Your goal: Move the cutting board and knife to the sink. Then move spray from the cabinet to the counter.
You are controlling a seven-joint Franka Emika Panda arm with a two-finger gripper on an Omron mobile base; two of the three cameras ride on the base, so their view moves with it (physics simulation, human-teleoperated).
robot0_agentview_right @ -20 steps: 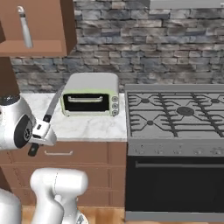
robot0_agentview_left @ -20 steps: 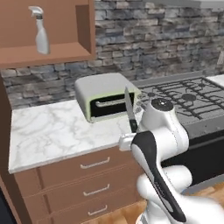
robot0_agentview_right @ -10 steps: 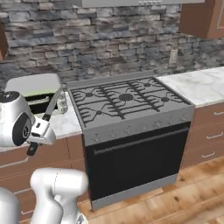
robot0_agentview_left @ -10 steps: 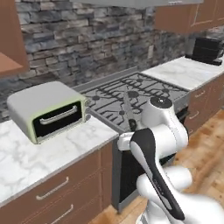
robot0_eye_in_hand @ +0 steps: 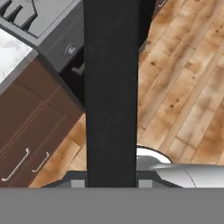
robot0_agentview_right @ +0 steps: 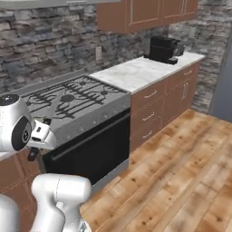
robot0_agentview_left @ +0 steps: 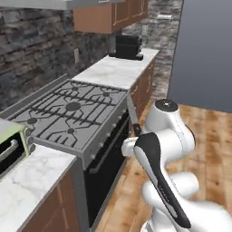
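My gripper (robot0_eye_in_hand: 111, 183) is shut on the knife's black handle (robot0_eye_in_hand: 111, 87), which runs up the middle of the hand view. In the left base view the knife (robot0_agentview_left: 132, 115) sticks up from the gripper (robot0_agentview_left: 137, 131), silver blade pointing upward beside the stove's front corner. From the right base view the blade (robot0_agentview_right: 55, 107) slants over the stove and the handle end (robot0_agentview_right: 32, 155) hangs below the gripper (robot0_agentview_right: 41, 132). White marble counter (robot0_agentview_left: 118, 69) (robot0_agentview_right: 141, 72) lies beyond the stove. The cutting board, sink, spray and open cabinet are out of view.
A grey gas stove (robot0_agentview_left: 68, 113) (robot0_agentview_right: 74, 97) with a black oven door stands just ahead. A toaster oven (robot0_agentview_left: 8, 147) sits at the left edge. A black coffee machine (robot0_agentview_left: 127, 46) (robot0_agentview_right: 164, 49) stands on the far counter under closed wall cabinets. Wooden floor (robot0_agentview_right: 181, 172) spreads right.
The whole scene has swept sideways as the base moved: the toaster oven slid to the left edge and the open cabinet off left, the stove and far counter came in. The knife stays gripped.
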